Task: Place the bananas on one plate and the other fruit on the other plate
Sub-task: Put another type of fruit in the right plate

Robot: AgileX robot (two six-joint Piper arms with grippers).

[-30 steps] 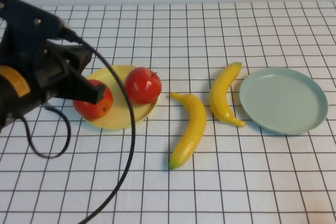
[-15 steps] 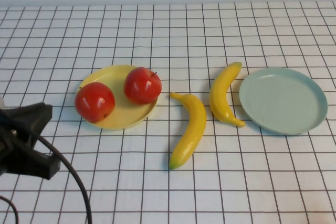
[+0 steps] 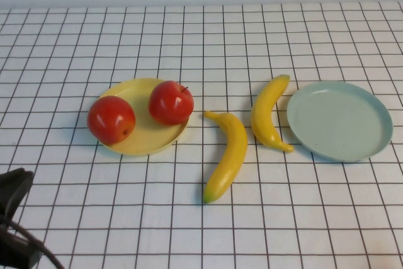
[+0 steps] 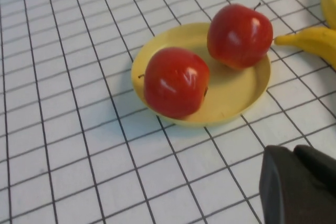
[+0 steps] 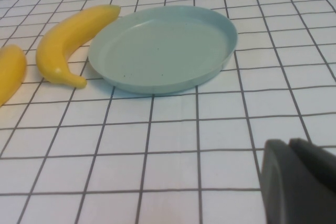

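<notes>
White squared table (image 3: 264, 231): apples (image 3: 170, 102) are sorted onto yellow plate (image 3: 148, 145), bananas (image 3: 227, 155) are left beside blue plate (image 3: 340, 121); left gripper (image 3: 12, 225) is seen lower left, right gripper (image 5: 299, 182) near blue plate, both are shut and empty.

Two glossy red round apples (image 3: 141, 111) on the pale yellow shallow plate (image 3: 147, 140) at left, two curved yellow bananas (image 3: 249, 133) on the white gridded counter (image 3: 315, 218) between plates, pale blue-green shallow plate (image 3: 340, 121) at right, left gripper (image 3: 12, 218) at the near-left corner, right gripper (image 5: 299, 182) near the blue-green plate.

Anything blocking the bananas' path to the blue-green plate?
Nothing visible. Both bananas lie on bare table left of the blue-green plate, which holds nothing; the nearer one is almost at its rim. Apples sit on the yellow plate. Left gripper and right gripper are back near the robot.
</notes>
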